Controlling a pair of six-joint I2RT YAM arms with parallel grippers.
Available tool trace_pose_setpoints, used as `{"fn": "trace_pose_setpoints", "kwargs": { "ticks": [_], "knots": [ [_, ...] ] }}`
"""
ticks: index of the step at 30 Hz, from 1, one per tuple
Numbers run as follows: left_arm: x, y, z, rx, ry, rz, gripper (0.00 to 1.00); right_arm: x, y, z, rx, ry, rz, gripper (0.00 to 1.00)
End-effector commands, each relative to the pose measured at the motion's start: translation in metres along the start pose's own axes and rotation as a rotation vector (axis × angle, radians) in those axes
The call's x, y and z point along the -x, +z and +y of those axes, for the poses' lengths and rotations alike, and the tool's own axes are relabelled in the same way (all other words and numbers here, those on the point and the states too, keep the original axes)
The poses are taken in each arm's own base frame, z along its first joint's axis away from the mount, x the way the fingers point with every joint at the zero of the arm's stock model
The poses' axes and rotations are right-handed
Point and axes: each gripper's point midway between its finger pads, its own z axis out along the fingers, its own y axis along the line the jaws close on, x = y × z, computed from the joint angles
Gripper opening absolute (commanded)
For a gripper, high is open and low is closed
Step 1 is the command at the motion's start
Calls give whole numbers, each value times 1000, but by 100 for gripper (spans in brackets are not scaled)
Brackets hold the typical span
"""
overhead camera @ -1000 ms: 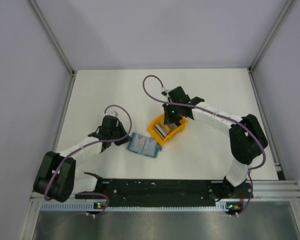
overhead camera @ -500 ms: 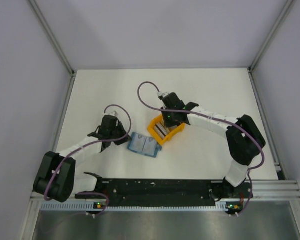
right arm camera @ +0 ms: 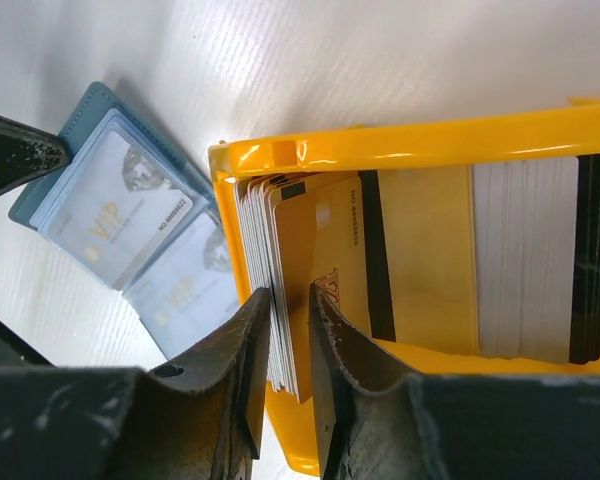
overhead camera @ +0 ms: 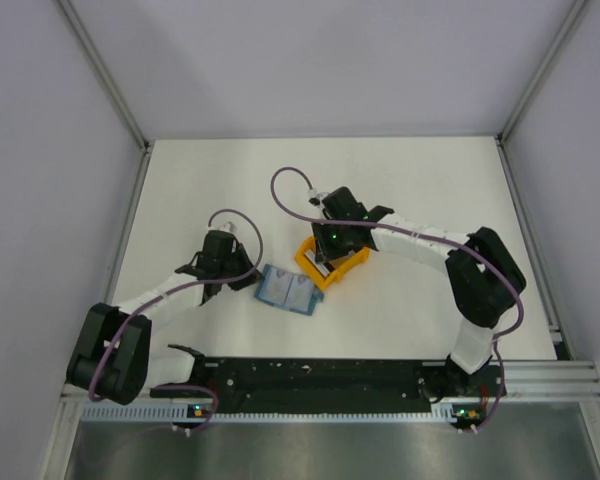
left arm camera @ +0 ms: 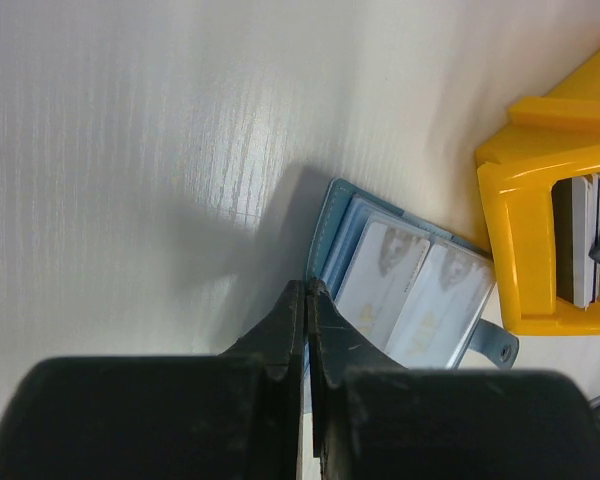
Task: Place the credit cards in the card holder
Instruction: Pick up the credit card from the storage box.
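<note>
The teal-blue card holder (overhead camera: pixel 288 291) lies open on the table, with two pale VIP cards in its clear pockets (right arm camera: pixel 110 210). My left gripper (overhead camera: pixel 245 280) is shut on its left cover edge (left arm camera: pixel 325 235), fingertips together (left arm camera: pixel 307 287). The credit cards (right arm camera: pixel 280 260) stand as a stack on edge in the left end of the orange rack (right arm camera: pixel 400 140). My right gripper (right arm camera: pixel 288 300) is lowered into the rack (overhead camera: pixel 348 264). Its jaws stand slightly apart astride the stack, with a small gap at the right finger (right arm camera: pixel 330 330). A tan card with a black stripe (right arm camera: pixel 340 240) leans behind.
More white and dark cards (right arm camera: pixel 525 260) fill the rack's right end. The rack (left arm camera: pixel 520 230) sits just right of the card holder, nearly touching it. Grey walls enclose the white table (overhead camera: pixel 430 190) on three sides; a black rail (overhead camera: pixel 320 375) runs along the near edge.
My right gripper has moved left and down along the rack to its left end, onto the card stack. The left gripper and the card holder have not moved.
</note>
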Motion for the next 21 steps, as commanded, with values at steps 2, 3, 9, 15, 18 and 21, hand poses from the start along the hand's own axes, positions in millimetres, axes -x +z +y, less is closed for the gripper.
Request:
{"fn": "trace_pose_setpoints", "kwargs": {
  "ticks": [2, 3, 9, 15, 18, 21],
  "knots": [
    [8, -1, -10, -49, 4, -31, 0, -12, 10, 8, 38, 0, 39, 24],
    [9, -1, -11, -51, 2, -31, 0, -11, 11, 8, 39, -3, 40, 25],
    [7, 1, -11, -54, -1, -19, 0, -11, 16, 7, 29, 12, 51, 36],
    [8, 1, -11, -52, 2, -20, 0, -12, 20, 10, 67, 39, 76, 38],
    [8, 1, -11, -51, -1, -17, 0, -12, 18, 13, 83, 41, 75, 33],
    [8, 2, -11, -52, 2, -16, 0, -8, 13, 18, 111, 45, 70, 33]
  ]
}}
